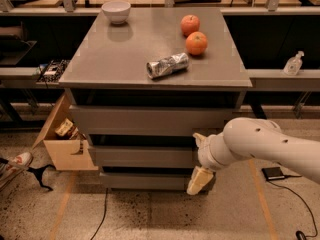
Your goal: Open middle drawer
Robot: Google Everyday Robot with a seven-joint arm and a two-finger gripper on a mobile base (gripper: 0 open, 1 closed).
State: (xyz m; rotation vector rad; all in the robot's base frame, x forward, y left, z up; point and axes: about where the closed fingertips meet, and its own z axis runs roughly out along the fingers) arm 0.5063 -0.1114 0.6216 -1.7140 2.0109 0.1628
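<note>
1. Starting nearest, the white arm [265, 144] comes in from the right and ends at the gripper [199, 159], which sits against the right end of the fronts of the cabinet [115, 54]. Its two cream fingers [199, 180] stand well apart and hold nothing. One is by the upper edge of the middle drawer [140, 155]; the other is down over the bottom drawer [145, 180].
2. The middle drawer is the second of three grey fronts. It looks shut, flat and handleless, so I judge the only purchase to be the dark gap along its top edge, under the top drawer [145, 120].
3. Hook the upper finger into that gap and behind the panel's lip, and seat it fully before any pull. A shallow hook would likely slip off.
4. Keep the lower finger clear of the bottom front, or both drawers may drag together.
5. Pull straight out and level. Holding at the right end rather than the middle may skew the drawer on its runners, so draw slowly.
6. Farther back, on the cabinet top, a crushed can [167, 65] lies on its side and could roll if the cabinet is jerked. Two orange fruits [196, 43] and a white bowl [116, 11] sit beyond it.
</note>
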